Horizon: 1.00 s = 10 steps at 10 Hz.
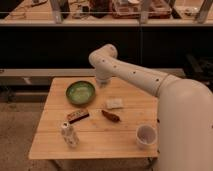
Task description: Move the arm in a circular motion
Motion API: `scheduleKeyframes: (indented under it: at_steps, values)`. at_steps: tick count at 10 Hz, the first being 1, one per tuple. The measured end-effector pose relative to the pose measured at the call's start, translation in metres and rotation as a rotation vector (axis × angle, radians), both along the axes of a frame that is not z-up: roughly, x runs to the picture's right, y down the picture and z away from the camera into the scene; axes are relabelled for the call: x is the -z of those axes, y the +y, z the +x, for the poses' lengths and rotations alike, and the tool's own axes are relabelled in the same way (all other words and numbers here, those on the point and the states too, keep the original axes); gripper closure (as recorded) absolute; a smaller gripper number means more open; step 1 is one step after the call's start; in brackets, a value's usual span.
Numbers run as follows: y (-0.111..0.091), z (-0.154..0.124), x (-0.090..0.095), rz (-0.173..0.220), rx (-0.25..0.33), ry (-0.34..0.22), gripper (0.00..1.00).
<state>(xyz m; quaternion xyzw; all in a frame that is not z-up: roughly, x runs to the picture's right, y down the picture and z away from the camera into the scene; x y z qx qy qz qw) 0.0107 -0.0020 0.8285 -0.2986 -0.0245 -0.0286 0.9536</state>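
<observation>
While the arm [135,75] bends over the surface's [95,142] far edge, its gripper [102,81] points down near the green bowl [80,92]; finger state unclear.

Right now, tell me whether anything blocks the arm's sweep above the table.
Nothing visible does. The arm reaches over the table's far edge, its pincer pointing down beside the green bowl. The bowl, white cup and small bottle appear to sit lower than the arm.
</observation>
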Motion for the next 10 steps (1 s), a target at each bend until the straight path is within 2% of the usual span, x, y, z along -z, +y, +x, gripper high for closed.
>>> scheduleKeyframes:
  at_steps: [1,3,5,6,8,9,10]
  values:
    - [-0.002,0.043,-0.008,-0.025,-0.026,0.091,1.0]
    - [0.003,0.105,-0.01,-0.067,-0.085,0.209,1.0]
    - [0.015,0.156,-0.004,-0.093,-0.147,0.283,1.0]
    - [0.018,0.169,0.001,-0.098,-0.172,0.292,1.0]
    - [0.025,0.189,0.023,-0.08,-0.222,0.273,1.0]
    - [0.033,0.195,0.035,-0.077,-0.227,0.265,1.0]
    - [0.053,0.201,0.057,-0.088,-0.22,0.251,1.0]
